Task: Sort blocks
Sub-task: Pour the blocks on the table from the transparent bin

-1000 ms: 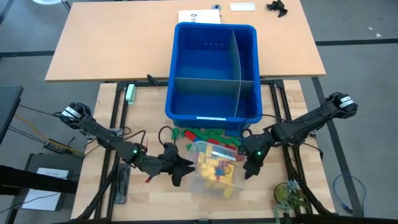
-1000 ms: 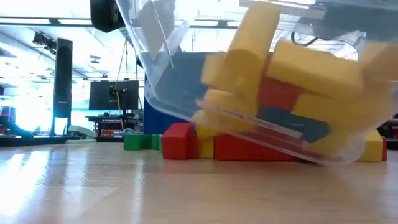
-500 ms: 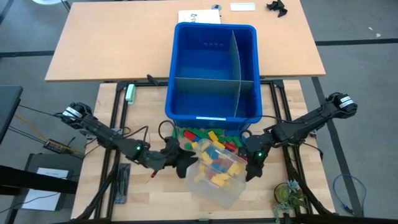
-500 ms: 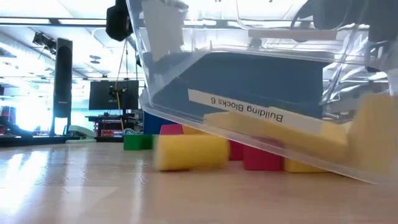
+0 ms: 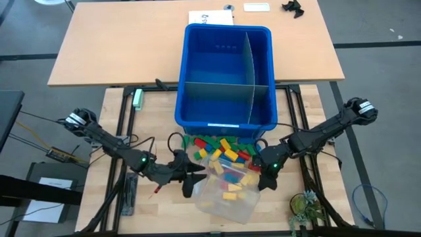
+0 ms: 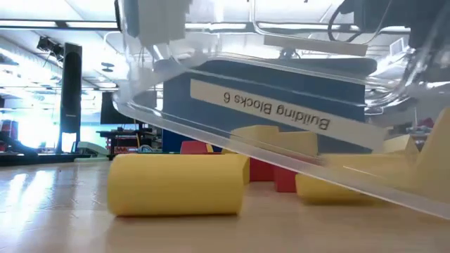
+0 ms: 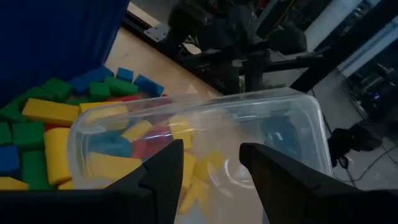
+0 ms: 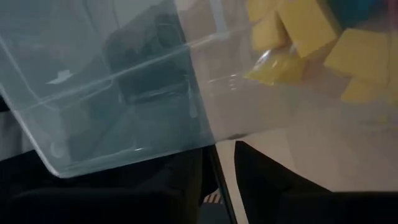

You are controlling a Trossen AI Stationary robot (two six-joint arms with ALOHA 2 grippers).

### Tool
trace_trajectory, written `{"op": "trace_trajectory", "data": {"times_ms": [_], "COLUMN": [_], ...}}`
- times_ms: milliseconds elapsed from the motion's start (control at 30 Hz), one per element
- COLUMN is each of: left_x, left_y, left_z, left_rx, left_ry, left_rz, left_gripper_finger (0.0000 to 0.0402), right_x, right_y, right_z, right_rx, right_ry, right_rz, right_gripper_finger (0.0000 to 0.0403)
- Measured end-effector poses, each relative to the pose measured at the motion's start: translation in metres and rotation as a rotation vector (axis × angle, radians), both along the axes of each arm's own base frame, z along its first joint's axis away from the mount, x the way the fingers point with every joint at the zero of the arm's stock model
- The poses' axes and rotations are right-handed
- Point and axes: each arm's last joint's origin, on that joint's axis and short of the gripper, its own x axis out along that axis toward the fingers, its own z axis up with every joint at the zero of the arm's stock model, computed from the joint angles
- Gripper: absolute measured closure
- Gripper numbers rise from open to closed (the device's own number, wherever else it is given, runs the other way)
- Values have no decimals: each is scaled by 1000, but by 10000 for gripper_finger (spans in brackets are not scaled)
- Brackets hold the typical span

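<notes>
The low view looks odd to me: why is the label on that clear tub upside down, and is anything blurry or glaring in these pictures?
Low view: the tub is tipped over, so the label shows upside down; the near yellow block is soft, and bright windows glare on the left. Right wrist view: the blocks seen through plastic are hazy. High view: evenly lit and sharp, with faint shadows.

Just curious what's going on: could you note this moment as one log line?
step: emptying clear tub | left gripper: part open at tub rim | right gripper: shut on tub rim | blocks: spilled beside blue bin
</notes>
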Motion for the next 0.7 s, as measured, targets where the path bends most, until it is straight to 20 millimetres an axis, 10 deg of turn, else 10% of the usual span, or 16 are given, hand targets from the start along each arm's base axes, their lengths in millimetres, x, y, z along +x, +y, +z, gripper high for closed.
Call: {"op": "trace_trajectory", "data": {"times_ms": [700], "left_x": [0], "left_y": [1], "left_z": [0], "left_rx": [53], "left_ry": [1], "left_rz": [10], "left_gripper_finger": [209], "right_x": [0], "right_y": [1], "right_z": [0], "right_rx": [-37], "right_ry": [-33], "right_rz": [-12], "right_gripper_finger": [315]}}
